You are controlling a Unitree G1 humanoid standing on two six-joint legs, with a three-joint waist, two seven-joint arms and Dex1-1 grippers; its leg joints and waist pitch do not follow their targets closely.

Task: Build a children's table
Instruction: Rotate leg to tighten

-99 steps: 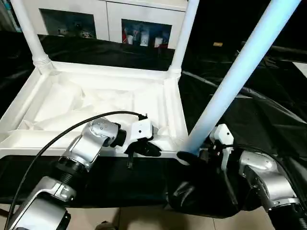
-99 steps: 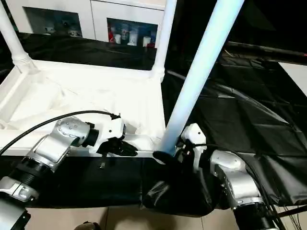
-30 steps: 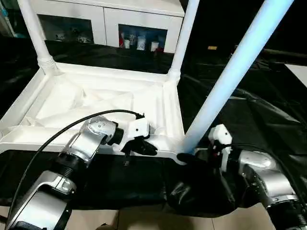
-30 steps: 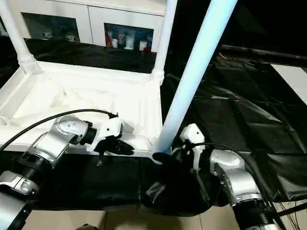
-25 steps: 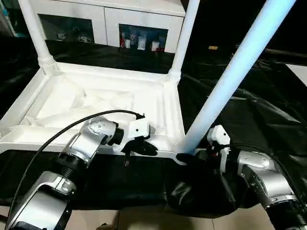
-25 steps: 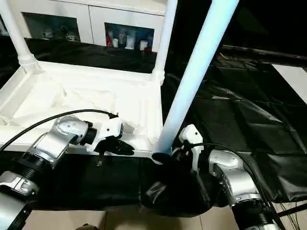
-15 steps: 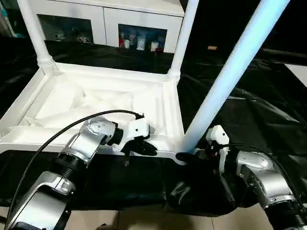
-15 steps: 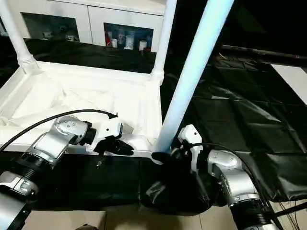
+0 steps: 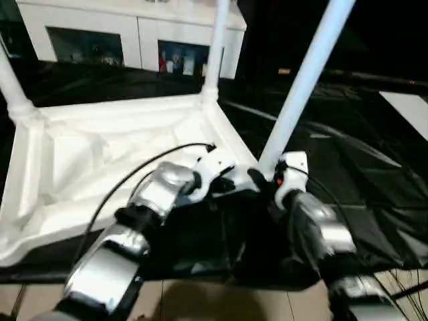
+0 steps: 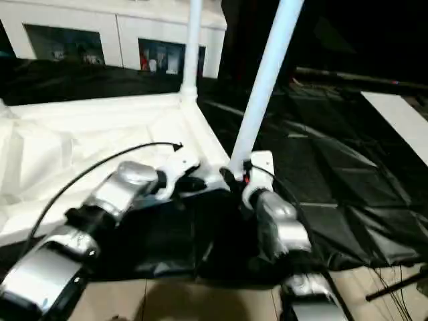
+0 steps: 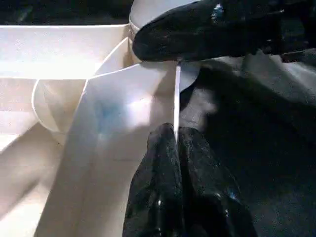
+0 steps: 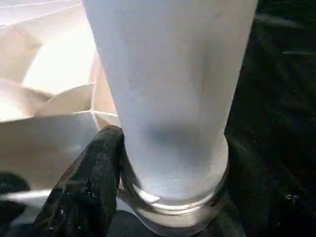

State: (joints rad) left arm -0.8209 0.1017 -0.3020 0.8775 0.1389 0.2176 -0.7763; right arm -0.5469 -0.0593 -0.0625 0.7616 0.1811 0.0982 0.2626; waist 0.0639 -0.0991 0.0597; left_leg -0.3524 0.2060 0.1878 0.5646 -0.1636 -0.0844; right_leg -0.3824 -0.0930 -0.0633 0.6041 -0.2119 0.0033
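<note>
– On the black-covered counter (image 9: pixel 354 167), seen from the head, the table top (image 9: pixel 100 154) lies upside down, and legs stand up from its corners. Which step is this?

– I think it is the turning of the whole table top by its near rim and near right leg (image 9: pixel 304 80). The right fingers (image 9: pixel 257 179) are at its foot, and the left fingers (image 9: pixel 226 184) are just beside them on the near rim.

– And the left wrist view?

– There the left fingers (image 11: pixel 158 182) are clenched together. A thin white edge of the rim runs into the seam between them, so they seem to pinch it. One black finger of the other arm (image 11: pixel 207 29) lies across the round socket (image 11: pixel 148 12).

– The right wrist view?

– The leg (image 12: pixel 168 74) stands in a collar (image 12: pixel 173 200). One right finger (image 12: pixel 89 182) touches its base, and the other side is dark. I judge that they grasp the leg.

– So what does the next move call for?

– Probably opening both grippers to let go of the leg and the rim.
</note>
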